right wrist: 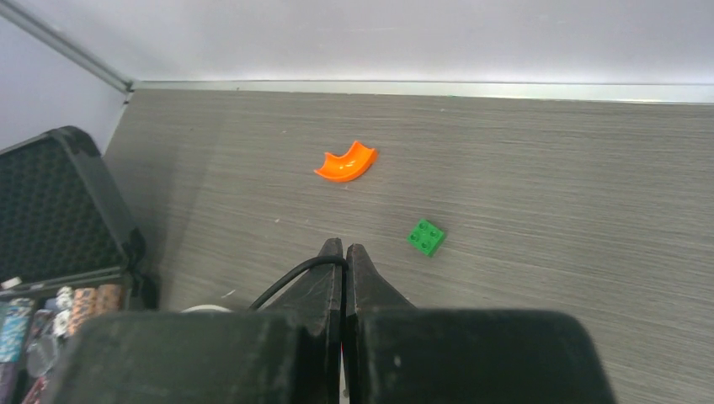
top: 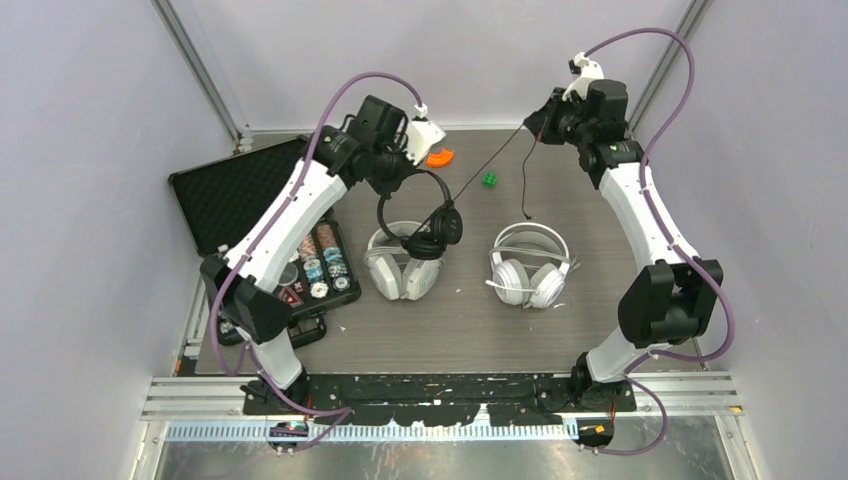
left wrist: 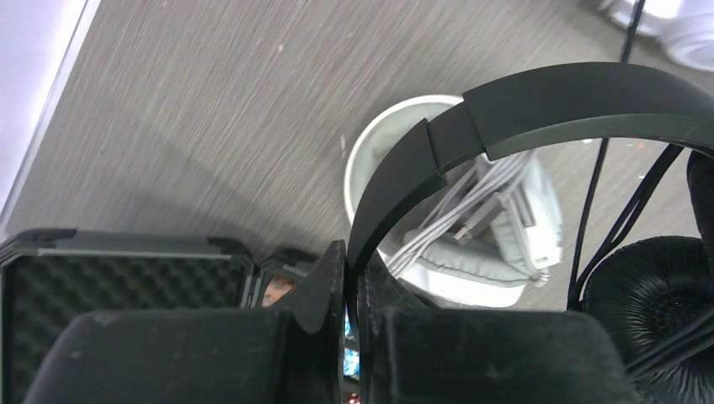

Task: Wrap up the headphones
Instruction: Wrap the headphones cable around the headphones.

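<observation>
Our left gripper (left wrist: 354, 252) pinches the black headphones (top: 441, 228) by the headband (left wrist: 572, 101), and their black cable (top: 480, 171) stretches diagonally away to our right gripper (right wrist: 344, 252), clamped on it.

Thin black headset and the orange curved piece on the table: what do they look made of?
Thin black headset: band looks like smooth plastic with a dull sheen, a seam showing where two sections join. Its ear pad looks like foam or soft fabric, finely pitted; hard to tell which. Orange curved piece: probably moulded plastic, glossy, with bright highlights along its channel.
</observation>
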Controlling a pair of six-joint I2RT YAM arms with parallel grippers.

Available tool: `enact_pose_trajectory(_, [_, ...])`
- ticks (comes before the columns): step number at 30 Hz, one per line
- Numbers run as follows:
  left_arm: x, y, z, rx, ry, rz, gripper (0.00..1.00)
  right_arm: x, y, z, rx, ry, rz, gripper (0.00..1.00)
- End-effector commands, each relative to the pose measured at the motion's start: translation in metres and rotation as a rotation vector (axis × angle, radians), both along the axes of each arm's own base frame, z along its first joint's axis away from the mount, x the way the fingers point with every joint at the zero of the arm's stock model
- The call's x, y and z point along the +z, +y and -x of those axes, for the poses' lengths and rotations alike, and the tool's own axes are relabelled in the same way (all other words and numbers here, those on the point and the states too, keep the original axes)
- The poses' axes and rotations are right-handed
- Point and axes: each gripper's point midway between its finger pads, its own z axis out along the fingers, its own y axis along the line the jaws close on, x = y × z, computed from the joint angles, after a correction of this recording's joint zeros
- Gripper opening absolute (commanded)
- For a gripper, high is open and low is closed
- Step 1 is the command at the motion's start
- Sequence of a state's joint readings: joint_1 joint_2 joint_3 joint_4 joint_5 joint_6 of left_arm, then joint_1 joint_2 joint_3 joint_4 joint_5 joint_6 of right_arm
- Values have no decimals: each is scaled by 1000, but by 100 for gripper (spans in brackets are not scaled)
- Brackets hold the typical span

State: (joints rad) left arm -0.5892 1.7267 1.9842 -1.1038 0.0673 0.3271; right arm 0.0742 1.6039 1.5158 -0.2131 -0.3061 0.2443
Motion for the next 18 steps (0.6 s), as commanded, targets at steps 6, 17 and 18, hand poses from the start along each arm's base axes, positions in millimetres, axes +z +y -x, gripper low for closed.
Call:
enact_pose_trajectory(6, [-4,34,-22,122,-101,-230,0,49,24,23,113,-35,-122,0])
enact_pose_trajectory(17, [-14,35,-31,164,-98,-312,0,80,64,53,259,-12,-314,0])
enact_pose_trajectory(18, [-15,36,-32,172,-97,-322,0,83,68,57,275,-14,-329,0])
